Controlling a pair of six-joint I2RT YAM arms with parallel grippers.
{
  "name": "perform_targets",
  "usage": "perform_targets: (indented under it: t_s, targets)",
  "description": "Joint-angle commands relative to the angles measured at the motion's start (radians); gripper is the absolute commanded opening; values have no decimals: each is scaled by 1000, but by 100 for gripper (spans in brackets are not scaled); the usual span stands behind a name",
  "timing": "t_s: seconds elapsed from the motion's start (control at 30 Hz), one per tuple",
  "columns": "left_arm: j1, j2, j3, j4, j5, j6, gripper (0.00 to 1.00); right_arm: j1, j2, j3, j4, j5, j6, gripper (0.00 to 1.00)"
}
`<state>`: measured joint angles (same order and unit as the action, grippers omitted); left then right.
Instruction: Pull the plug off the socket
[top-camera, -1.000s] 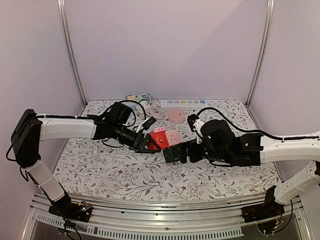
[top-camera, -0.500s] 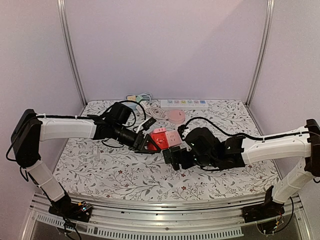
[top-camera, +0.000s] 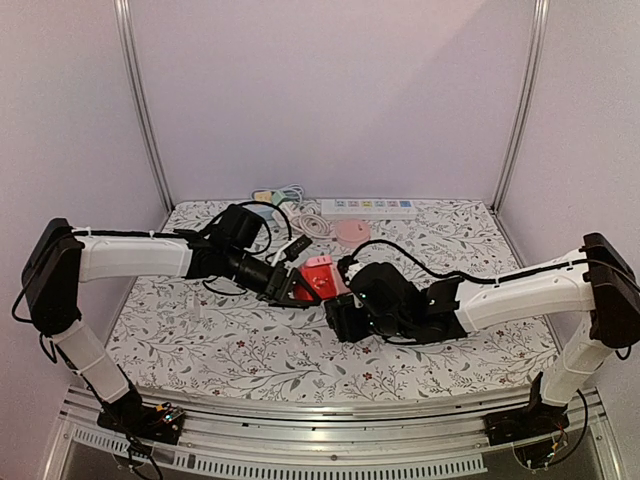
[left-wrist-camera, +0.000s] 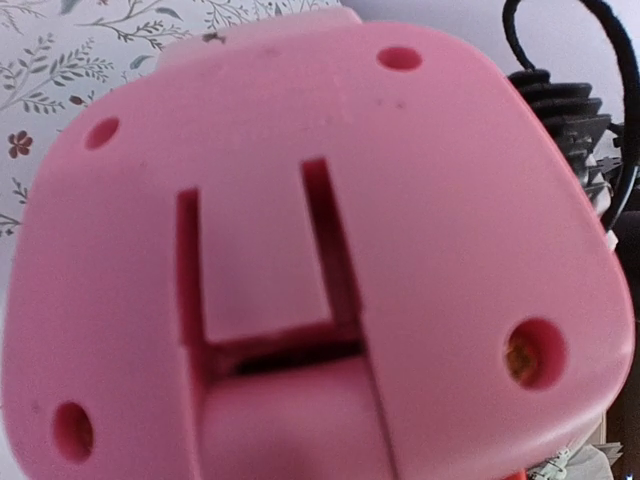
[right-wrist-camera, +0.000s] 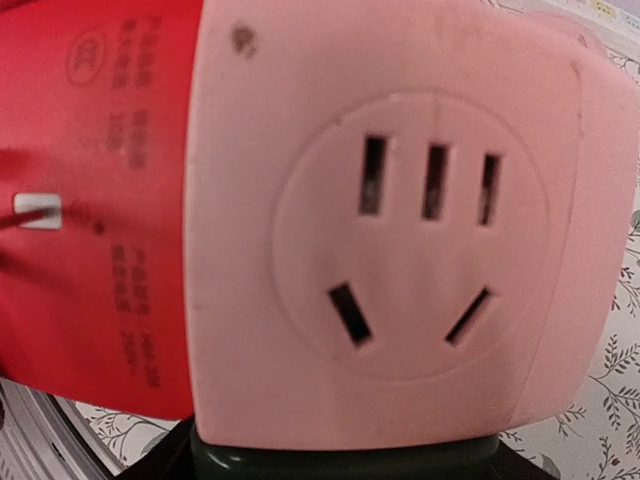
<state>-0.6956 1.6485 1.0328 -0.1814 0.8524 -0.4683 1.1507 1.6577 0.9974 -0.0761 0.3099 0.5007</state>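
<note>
The right arm (top-camera: 500, 290) has slid in from 3 o'clock. Its wrist now covers the pink end of the red and pink plastic socket block (top-camera: 318, 278). So the pull looks close, but not begun. It cannot be told if its jaws are spread or pinching. The left arm (top-camera: 140, 255) has its jaws pinching the red end. The block is at the middle of the flowered worktop (top-camera: 200, 340). It lies long from 9 to 3 o'clock, and its pink face with holes (right-wrist-camera: 400, 230) looks toward 3 o'clock.

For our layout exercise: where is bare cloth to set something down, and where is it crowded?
Free: cloth in front of left arm and right arm; far right corner beside the strip. Crowded: round the cube and the cables behind it.
</note>
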Motion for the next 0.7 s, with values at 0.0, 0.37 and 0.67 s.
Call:
perform_targets:
  t_s: [0.0, 0.37, 0.67]
  targets:
    - [4, -46, 42, 62, 52, 19, 10, 5, 16, 36, 34, -12, -49, 60]
    - [4, -45, 65, 10, 45, 49, 10, 6, -32, -18, 32, -46, -113, 26]
    - [7, -51, 70, -3, 40, 59, 10, 20, -73, -37, -14, -55, -222, 26]
